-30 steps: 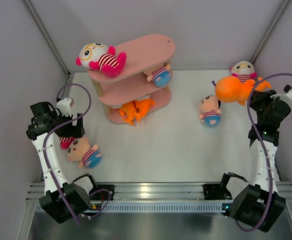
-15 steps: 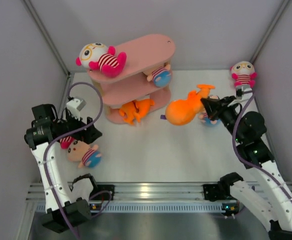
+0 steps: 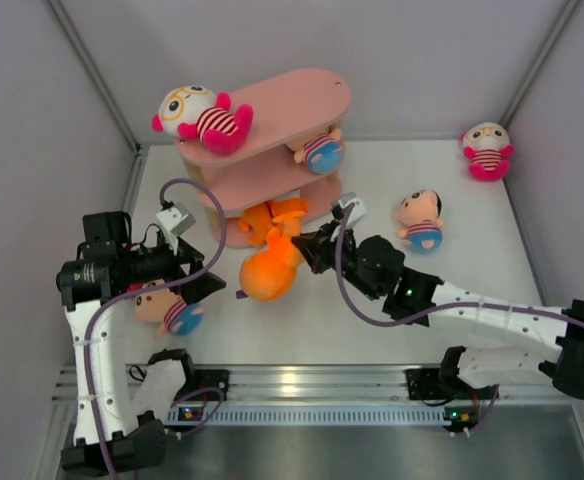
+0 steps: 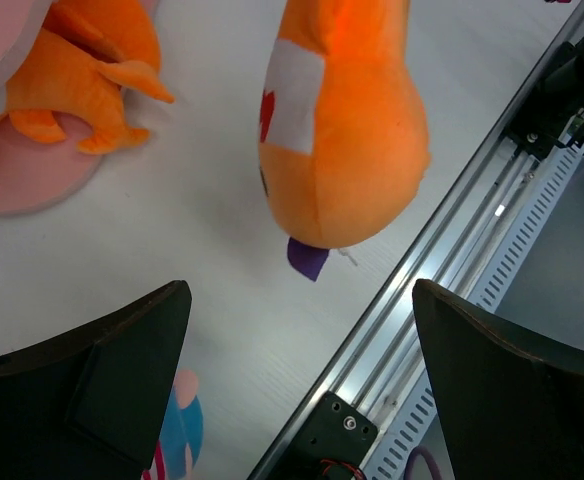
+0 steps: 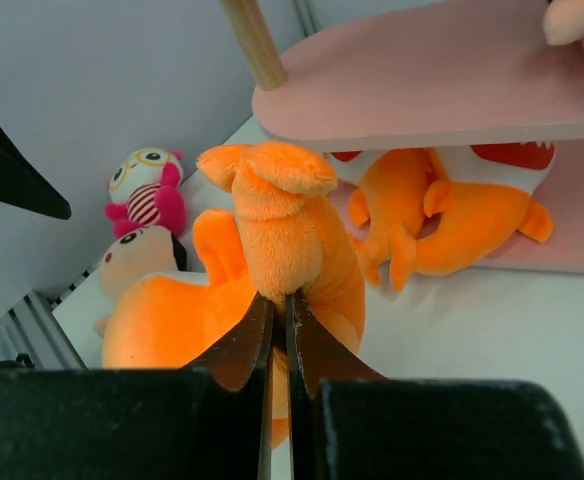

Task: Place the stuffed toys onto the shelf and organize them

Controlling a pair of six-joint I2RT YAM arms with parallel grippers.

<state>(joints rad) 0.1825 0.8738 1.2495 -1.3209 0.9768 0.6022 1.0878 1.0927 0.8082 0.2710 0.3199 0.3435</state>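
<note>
Pink shelf (image 3: 262, 150) first: just before its bottom board we hold the shark (image 3: 269, 270) by the tail, right gripper (image 5: 280, 300) pinched shut on the plush. We judge it soft and light, so the tail pinch suffices. Its long axis runs tail-to-nose away from the shelf. Our left gripper (image 4: 297, 320) gapes wide, empty.

The right arm's fingers (image 3: 315, 250) pinch an orange shark (image 3: 270, 270) by its narrow end, just in front of the pink shelf (image 3: 292, 100). A second shark (image 3: 272, 218) lies on the bottom tier, a peach-headed doll (image 3: 319, 150) lies on the middle tier, and a glasses doll (image 3: 197, 115) lies on top. The left arm's fingers (image 3: 202, 287) spread wide beside another peach doll (image 3: 172, 308) on the surface (image 3: 302, 330).
</note>
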